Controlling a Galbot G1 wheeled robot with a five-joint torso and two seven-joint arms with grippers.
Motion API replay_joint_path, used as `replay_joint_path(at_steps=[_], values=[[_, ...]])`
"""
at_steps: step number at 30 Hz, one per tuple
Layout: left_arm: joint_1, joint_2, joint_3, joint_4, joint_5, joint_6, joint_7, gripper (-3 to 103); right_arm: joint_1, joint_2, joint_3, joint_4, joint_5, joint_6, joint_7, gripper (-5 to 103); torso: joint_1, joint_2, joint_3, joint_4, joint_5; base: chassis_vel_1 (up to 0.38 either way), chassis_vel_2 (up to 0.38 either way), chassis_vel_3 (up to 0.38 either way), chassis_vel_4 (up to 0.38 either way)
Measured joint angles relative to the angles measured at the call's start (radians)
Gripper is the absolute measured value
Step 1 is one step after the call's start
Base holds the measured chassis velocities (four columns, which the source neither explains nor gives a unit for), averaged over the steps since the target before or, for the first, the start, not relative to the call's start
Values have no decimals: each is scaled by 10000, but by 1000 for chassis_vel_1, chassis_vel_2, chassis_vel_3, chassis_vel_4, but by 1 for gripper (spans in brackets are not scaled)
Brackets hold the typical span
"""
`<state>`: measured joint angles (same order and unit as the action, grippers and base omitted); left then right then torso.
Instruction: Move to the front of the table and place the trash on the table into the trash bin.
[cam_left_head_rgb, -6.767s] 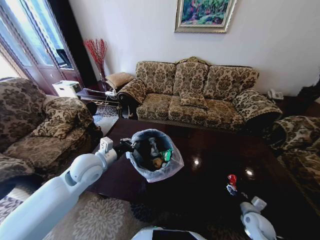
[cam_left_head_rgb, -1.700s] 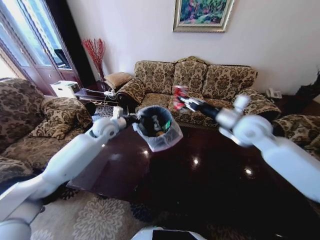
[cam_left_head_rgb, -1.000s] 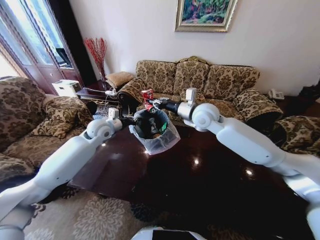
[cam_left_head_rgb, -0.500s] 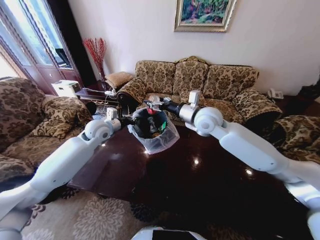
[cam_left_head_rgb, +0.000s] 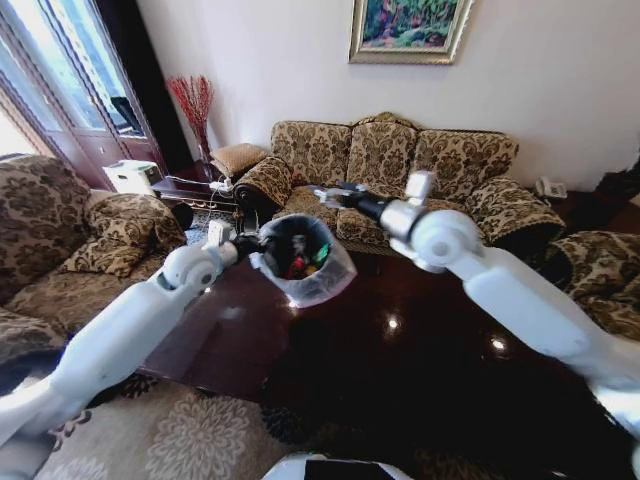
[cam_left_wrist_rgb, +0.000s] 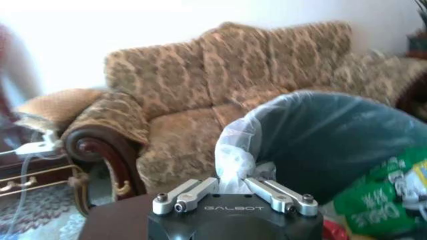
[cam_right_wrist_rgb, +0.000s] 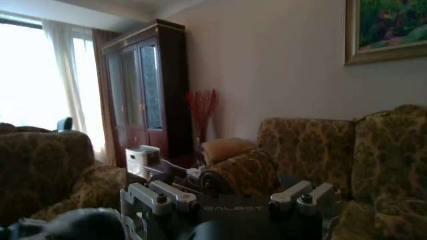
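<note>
From our head camera, our left arm reaches forward from seven o'clock, and our left gripper (cam_left_head_rgb: 243, 244) is clamped on the near-left rim of the bin (cam_left_head_rgb: 318, 283), holding it tilted over the far-left part of the table (cam_left_head_rgb: 420, 350). The bin's bag spills over the rim. Inside it we see trash: a red wrapper (cam_left_head_rgb: 296, 265), a green packet (cam_left_head_rgb: 320, 253) and something dark we cannot make out. Our right arm comes in from four o'clock and stretches across toward eleven, with our right gripper (cam_left_head_rgb: 330, 193) above and just beyond the bin's far rim, in front of the sofa (cam_left_head_rgb: 390, 170). Its jaws look parted with nothing between them, though they are small here.

From our left wrist camera, our left gripper's fingers (cam_left_wrist_rgb: 193, 192) are drawn close together, pinching a fold of the whitish bag (cam_left_wrist_rgb: 232, 159) at the bin's edge. The dark inside of the bin (cam_left_wrist_rgb: 333, 145) lies just beyond, toward two o'clock of the gripper, with the green packet (cam_left_wrist_rgb: 377, 197) and a sliver of red (cam_left_wrist_rgb: 333, 231) beside it. The sofa (cam_left_wrist_rgb: 220, 90) stands behind.

From our right wrist camera, our right gripper's fingers (cam_right_wrist_rgb: 157, 196) stand wide apart and bare. Past them are a cabinet (cam_right_wrist_rgb: 143, 95), red twigs (cam_right_wrist_rgb: 202, 107) and the sofa (cam_right_wrist_rgb: 320, 145).
</note>
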<state>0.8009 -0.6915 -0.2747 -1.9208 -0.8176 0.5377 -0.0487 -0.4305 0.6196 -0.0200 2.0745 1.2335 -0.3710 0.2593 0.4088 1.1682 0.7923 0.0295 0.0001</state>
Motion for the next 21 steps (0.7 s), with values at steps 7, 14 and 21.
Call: replay_joint_path(at_steps=[7, 14, 21], values=[[1515, -474, -2093, -1250, -229, 392, -573, 2, -3900, 2, 3056, 1198, -1947, 29, 877, 100, -3, 2, -2, 1, -1, 0, 0, 0, 0], [4094, -403, -4855, -2591, -254, 622, -433, 2, -8080, 1348, 6421, 2301, -4053, -442, -238, 100, -1, 2, -3, 10, -4, 0, 0, 0, 0], [5890, -1116, -6305, -3250, 983, -30, 297, 2, -10535, 3510, 7664, 3205, -5920, -405, -927, 100, -4, 3, -4, 6, -2, 0, 0, 0, 0]])
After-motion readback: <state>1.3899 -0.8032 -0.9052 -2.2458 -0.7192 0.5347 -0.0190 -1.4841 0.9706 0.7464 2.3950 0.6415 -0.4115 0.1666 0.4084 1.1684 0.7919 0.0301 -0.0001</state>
